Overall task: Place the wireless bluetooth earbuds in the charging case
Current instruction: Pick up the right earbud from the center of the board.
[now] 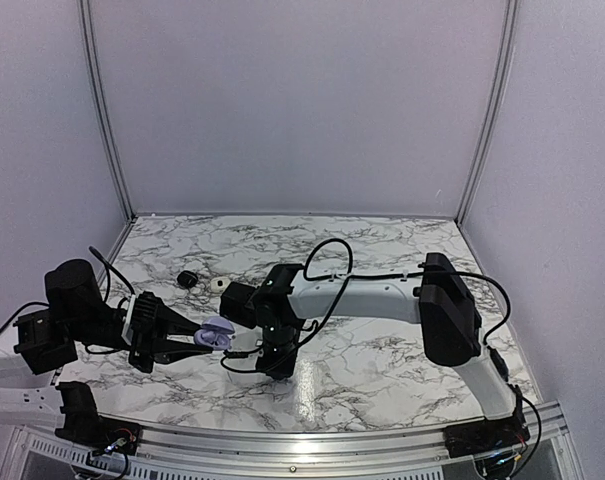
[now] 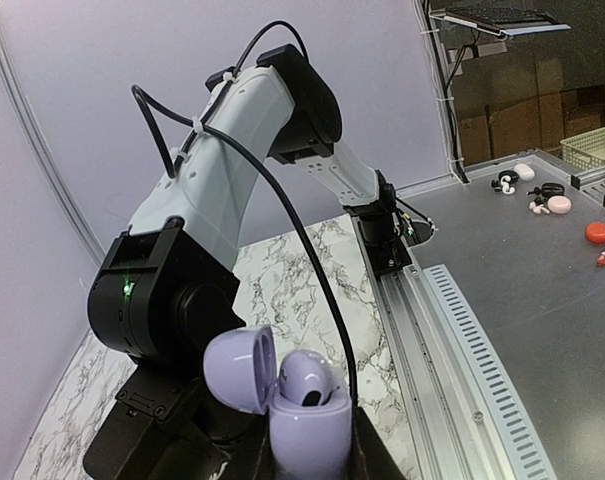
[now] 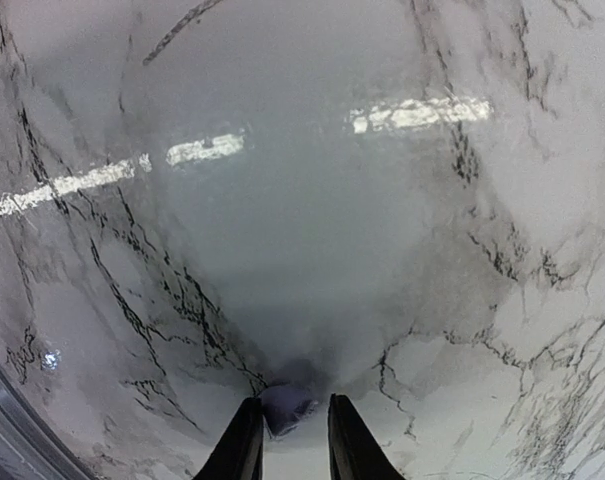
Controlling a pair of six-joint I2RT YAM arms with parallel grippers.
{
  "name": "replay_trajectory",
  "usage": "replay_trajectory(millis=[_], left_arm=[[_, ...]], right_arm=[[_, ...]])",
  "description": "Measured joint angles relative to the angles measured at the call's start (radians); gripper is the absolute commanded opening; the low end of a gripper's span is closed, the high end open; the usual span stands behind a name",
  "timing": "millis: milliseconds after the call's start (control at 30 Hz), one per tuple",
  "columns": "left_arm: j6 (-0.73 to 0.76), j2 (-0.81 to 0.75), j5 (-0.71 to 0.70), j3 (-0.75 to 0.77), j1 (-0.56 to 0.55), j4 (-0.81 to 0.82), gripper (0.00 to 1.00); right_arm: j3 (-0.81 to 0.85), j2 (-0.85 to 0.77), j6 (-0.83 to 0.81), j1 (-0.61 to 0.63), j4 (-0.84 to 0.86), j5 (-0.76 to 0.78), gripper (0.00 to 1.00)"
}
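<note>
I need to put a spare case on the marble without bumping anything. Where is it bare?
Bare: the far strip of marble along the back wall, and the near patch between the right gripper and the right arm's base. Crowded: left-centre, where the left gripper holds the lilac case by the black bud and white bud.

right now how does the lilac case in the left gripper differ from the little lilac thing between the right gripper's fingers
The charging case is held up off the table by the left gripper. The earbud sits low at the marble table, inside the right gripper. The charging case fills its gripper, while the earbud is a tiny nub. The charging case stands hinged open, and the earbud is one piece. Both are pale lilac.
</note>
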Motion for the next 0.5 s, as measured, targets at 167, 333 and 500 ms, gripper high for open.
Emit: replay_trajectory(millis=[167, 333, 500], left_arm=[[0.0, 0.0, -0.002, -0.001, 0.0, 0.0, 0.0], [0.0, 0.0, -0.002, -0.006, 0.0, 0.0, 0.0], [0.001, 0.0, -0.003, -0.007, 0.0, 0.0, 0.0]], right_arm=[[-0.002, 0.009, 0.001, 0.0, 0.0, -0.019, 0.24], [-0.004, 0.009, 0.007, -0.001, 0.0, -0.026, 0.21], [-0.022, 0.009, 0.01, -0.001, 0.0, -0.025, 0.21]])
